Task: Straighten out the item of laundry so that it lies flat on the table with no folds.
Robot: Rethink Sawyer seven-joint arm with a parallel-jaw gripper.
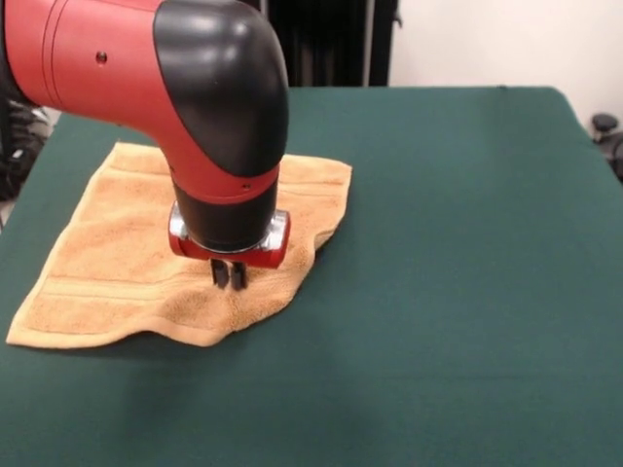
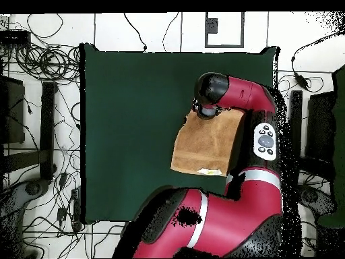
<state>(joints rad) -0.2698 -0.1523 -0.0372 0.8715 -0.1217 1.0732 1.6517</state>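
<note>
The item of laundry [image 1: 117,263], a tan-orange towel, lies on the left half of the green table [image 1: 438,243]. Woven bands run along its near and far ends. Its right edge is crooked, with a puckered notch and a rumpled near-right corner. My gripper [image 1: 229,282] points straight down onto that near-right part, its two dark fingers close together and pinching the cloth at the surface. In the overhead view the towel [image 2: 202,145] sits toward the table's [image 2: 128,121] right side, a small pale tag [image 2: 211,173] at its lower edge. There the arm's wrist [image 2: 212,91] hides the gripper.
Green cloth stretches wide to the right of the towel in the front view. The towel's left corner [image 1: 15,339] lies close to the table's left edge. Cables and dark stands [image 2: 40,121] crowd the floor round the table.
</note>
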